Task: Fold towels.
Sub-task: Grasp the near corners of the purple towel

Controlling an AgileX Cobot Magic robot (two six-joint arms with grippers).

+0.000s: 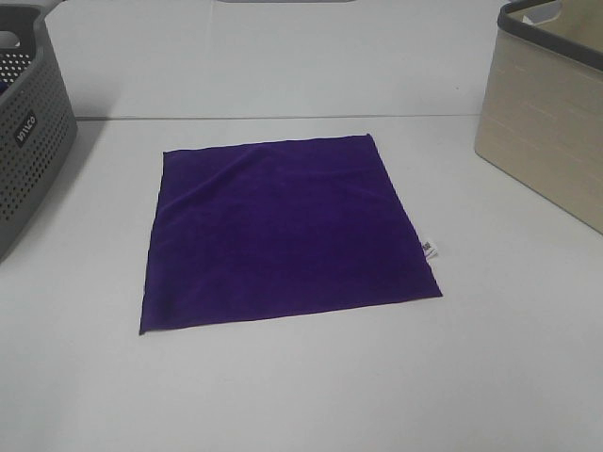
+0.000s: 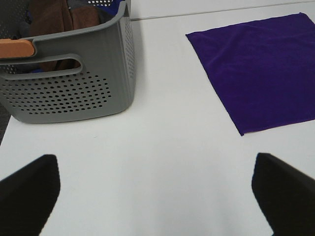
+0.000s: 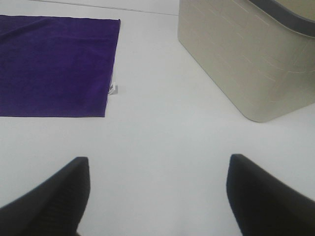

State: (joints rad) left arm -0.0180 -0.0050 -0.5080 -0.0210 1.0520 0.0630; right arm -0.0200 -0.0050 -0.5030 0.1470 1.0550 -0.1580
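- the purple towel [image 1: 287,235] lies open and flat in the middle of the white table [image 1: 301,405], one layer, no fold made yet.
- in the high view its small white tag [image 1: 429,249] sticks out from the edge at 3 o'clock, and a soft ridge runs near the corner at 11 o'clock. the rest looks smooth.
- the grey basket [image 1: 24,141] sits at 10 o'clock from the towel and the beige basket [image 1: 551,113] at 2 o'clock, both well apart from it. that probably leaves the middle free as folding space.
- the left wrist view shows brown and blue cloth piled inside the grey basket, so it likely feeds the job. what the beige basket holds cannot be seen.
- the left gripper [image 2: 153,169] has its fingers spread wide with nothing between them. it hovers over bare table near the grey basket, short of the towel's near corner.
- the right gripper [image 3: 158,164] is spread wide and empty too, over bare table between the tag edge and the beige basket.
- neither arm shows in the high view, so both look pulled back toward 6 o'clock.
- judged from this, the task is at its start. each arm faces its own side of the towel, which suits pinching the two near corners and carrying them toward 12 o'clock.
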